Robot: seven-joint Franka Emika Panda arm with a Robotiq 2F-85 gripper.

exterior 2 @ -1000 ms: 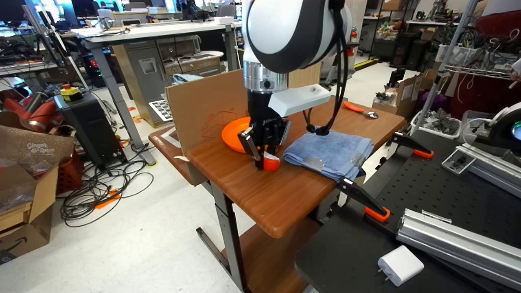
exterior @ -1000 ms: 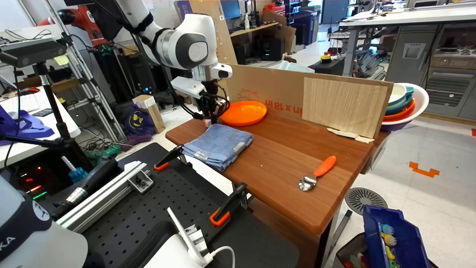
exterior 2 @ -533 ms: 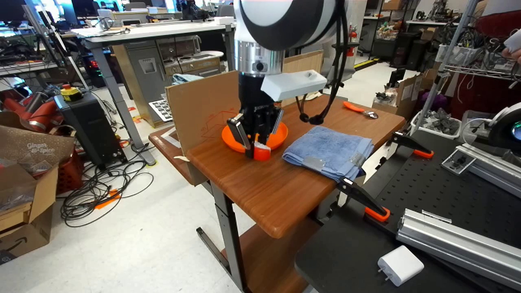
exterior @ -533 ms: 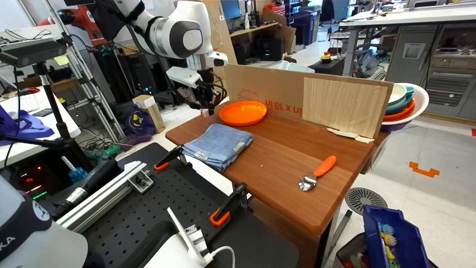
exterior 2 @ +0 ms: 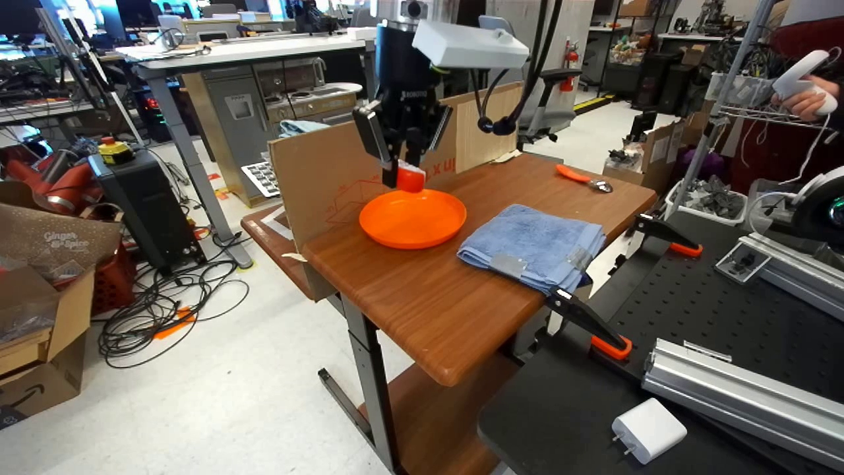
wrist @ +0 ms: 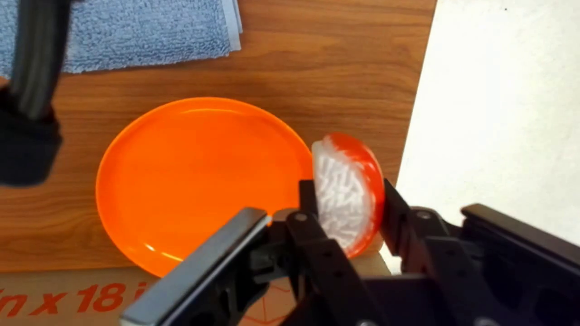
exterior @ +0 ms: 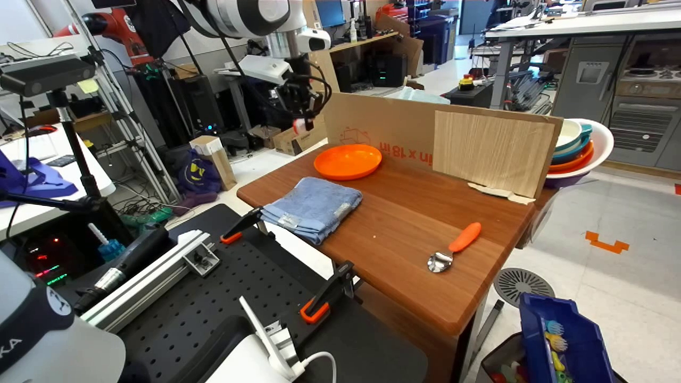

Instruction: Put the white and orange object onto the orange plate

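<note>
The white and orange object (wrist: 346, 194) has a white textured flat face and a red-orange rounded side. My gripper (wrist: 349, 208) is shut on it, one finger on each side. The object is held in the air; it also shows in both exterior views (exterior: 300, 126) (exterior 2: 411, 178). The orange plate (wrist: 199, 181) lies flat on the table, bare, and shows in both exterior views (exterior: 348, 161) (exterior 2: 413, 223). In the wrist view the object overlaps the plate's right rim, towards the table edge. In an exterior view it hangs above the plate's far rim.
A folded blue cloth (exterior: 314, 208) lies beside the plate on the wooden table (exterior: 393, 213). A cardboard wall (exterior 2: 343, 178) stands along the plate's far side. A spoon with an orange handle (exterior: 464, 238) lies farther along the table. Stacked bowls (exterior: 577, 149) stand behind the cardboard.
My gripper has risen well above the table with the object still held. In one exterior view the plate, partly covered before, now shows whole. The plate and cloth have not moved.
</note>
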